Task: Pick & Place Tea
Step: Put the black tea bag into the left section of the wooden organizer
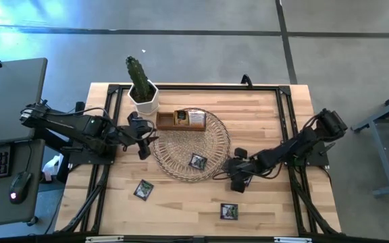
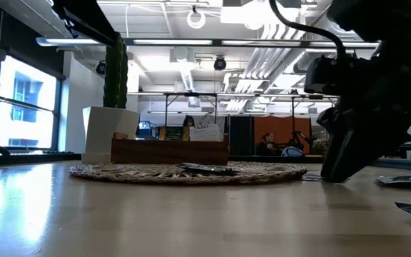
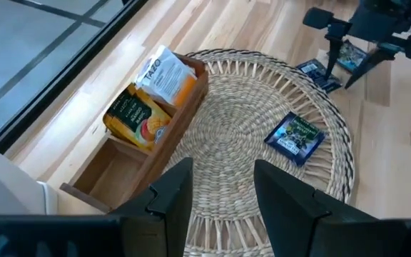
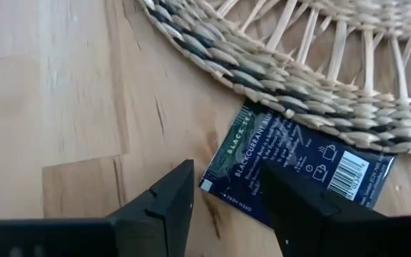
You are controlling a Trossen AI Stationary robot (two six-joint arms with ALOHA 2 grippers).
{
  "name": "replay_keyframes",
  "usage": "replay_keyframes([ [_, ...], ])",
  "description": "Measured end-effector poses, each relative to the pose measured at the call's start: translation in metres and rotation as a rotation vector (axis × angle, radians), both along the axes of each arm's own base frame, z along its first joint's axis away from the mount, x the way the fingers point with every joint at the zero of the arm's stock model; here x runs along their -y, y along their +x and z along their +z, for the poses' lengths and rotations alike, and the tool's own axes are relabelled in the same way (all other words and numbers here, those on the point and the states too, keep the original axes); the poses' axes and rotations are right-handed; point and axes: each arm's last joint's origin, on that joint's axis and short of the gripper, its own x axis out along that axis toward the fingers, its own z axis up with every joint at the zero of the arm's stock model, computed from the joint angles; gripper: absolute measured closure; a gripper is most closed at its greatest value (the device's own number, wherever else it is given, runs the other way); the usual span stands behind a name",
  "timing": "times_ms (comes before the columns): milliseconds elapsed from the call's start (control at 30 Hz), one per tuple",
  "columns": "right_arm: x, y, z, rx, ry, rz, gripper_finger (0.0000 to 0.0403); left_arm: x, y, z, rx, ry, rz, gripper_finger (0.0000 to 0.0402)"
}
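From above, we saw the left gripper [image 1: 142,138] at the left edge of the round wicker mat [image 1: 181,162], its fingers apart and holding nothing. The right gripper [image 1: 238,179] sat low just off the mat's right rim, fingers also apart. One dark tea sachet [image 1: 197,161] lay on the mat toward its near right part. Two more dark sachets lay on the bare table [image 1: 181,209]: one [image 1: 143,190] near and left of the mat, another [image 1: 229,211] near the table's near edge. The wooden box [image 1: 181,120] stood on the mat's far side beside a potted cactus [image 1: 140,84].

At table height, we saw the mat [image 2: 188,172] flat with a sachet [image 2: 205,168] on it, the box [image 2: 170,150] behind, and the right gripper [image 2: 341,153] hanging dark at the right, just above the tabletop.

Through the left wrist camera, we saw the spread fingers [image 3: 173,196] over the mat, a dark sachet [image 3: 296,136] on the weave, and the box [image 3: 138,150] holding yellow-orange [image 3: 135,118] and white-and-orange [image 3: 164,71] sachets.

Through the right wrist camera, we saw the parted fingers [image 4: 173,196] above a dark blackcurrant sachet [image 4: 298,171] lying on the wood, one side tucked under the mat's rim [image 4: 298,78], not gripped.
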Motion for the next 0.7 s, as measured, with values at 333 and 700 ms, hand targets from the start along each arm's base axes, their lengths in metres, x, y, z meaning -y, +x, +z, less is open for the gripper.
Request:
replay_keyframes([
  [333,-0.006,-0.013,-0.010,0.027,-0.032,0.103,0.0322,-0.002,0.000,0.001,0.043,0.008,0.110,0.0254],
  [700,-0.028,-0.017,0.008,0.034,0.063,0.182,0.0396,-0.003,-0.001,0.001,0.052,0.016,0.135,0.0254],
])
